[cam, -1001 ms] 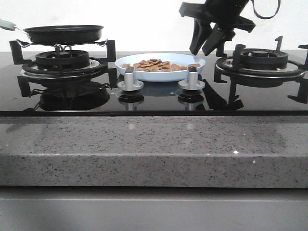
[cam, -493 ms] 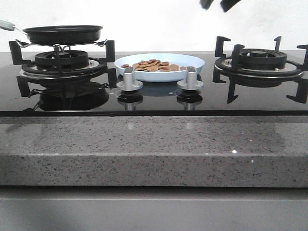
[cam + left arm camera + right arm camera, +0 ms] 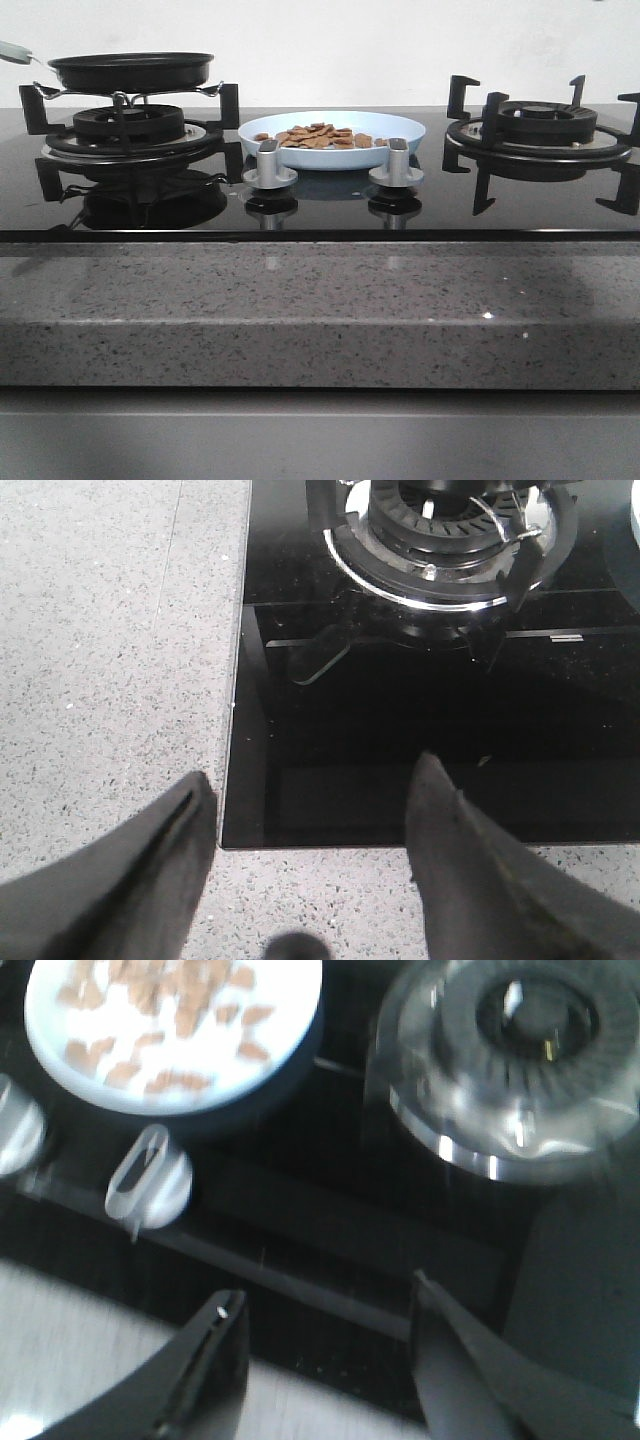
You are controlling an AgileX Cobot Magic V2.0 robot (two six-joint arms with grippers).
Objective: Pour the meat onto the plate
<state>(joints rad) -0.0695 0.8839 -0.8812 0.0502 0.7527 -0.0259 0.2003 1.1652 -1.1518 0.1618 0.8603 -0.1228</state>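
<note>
You have the meat (image 3: 318, 136) lying in the plate (image 3: 408, 126) — a spread of small reddish-brown pieces in the pale-blue dish, which sits on the black glass hob (image 3: 330, 205) between the two burners, just behind the two silver knobs (image 3: 270, 163). The black frying pan (image 3: 132, 70) rests on the left burner's grate. Your left gripper (image 3: 310, 810) hangs over the hob's edge with its jaws wide apart and nothing between them; your right gripper (image 3: 325, 1325) — blurred in its wrist view — is likewise spread wide and empty, above the hob near the plate and the right burner (image 3: 520, 1050)
</note>
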